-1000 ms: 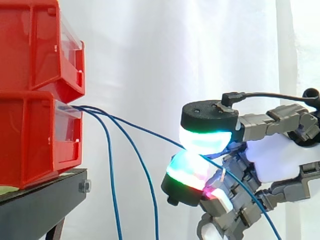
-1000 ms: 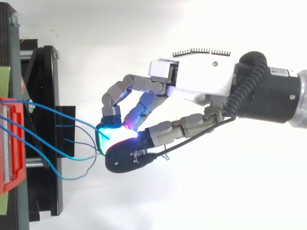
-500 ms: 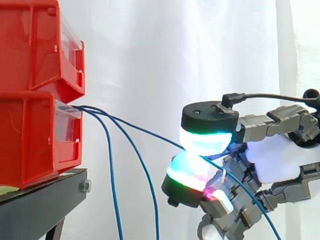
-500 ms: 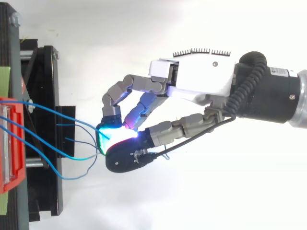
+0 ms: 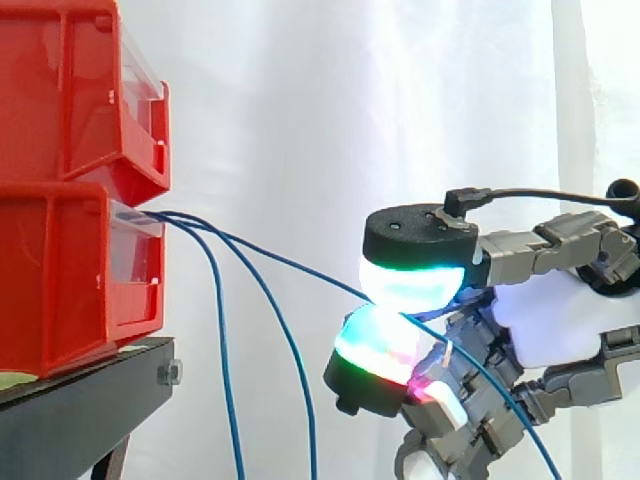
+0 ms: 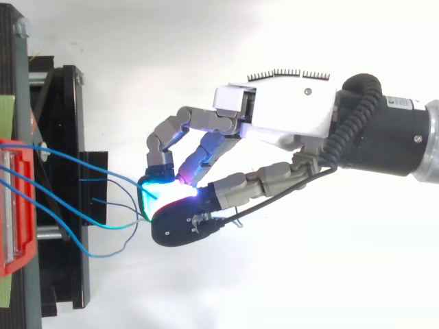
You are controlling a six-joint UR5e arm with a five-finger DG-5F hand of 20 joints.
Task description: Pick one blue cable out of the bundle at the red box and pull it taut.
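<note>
Three blue cables come out of the lower red box (image 5: pixel 70 280) at its clear front. One blue cable (image 5: pixel 290 267) runs in a nearly straight slope from the box to my hand (image 5: pixel 560 315) and is pinched between the glowing thumb pad and a fingertip (image 5: pixel 378 345). Past the pinch it drops to the lower right. The other two cables (image 5: pixel 222 360) hang down slack beside the stand. From above, my hand (image 6: pixel 288 116) reaches in from the right, and the pinched cable (image 6: pixel 82 209) leads from the box (image 6: pixel 14 205) to the pads.
A second red box (image 5: pixel 80 90) is stacked on the lower one. Both rest on a black stand (image 5: pixel 90 400) at the left. A white curtain hangs behind. Open room lies between stand and hand.
</note>
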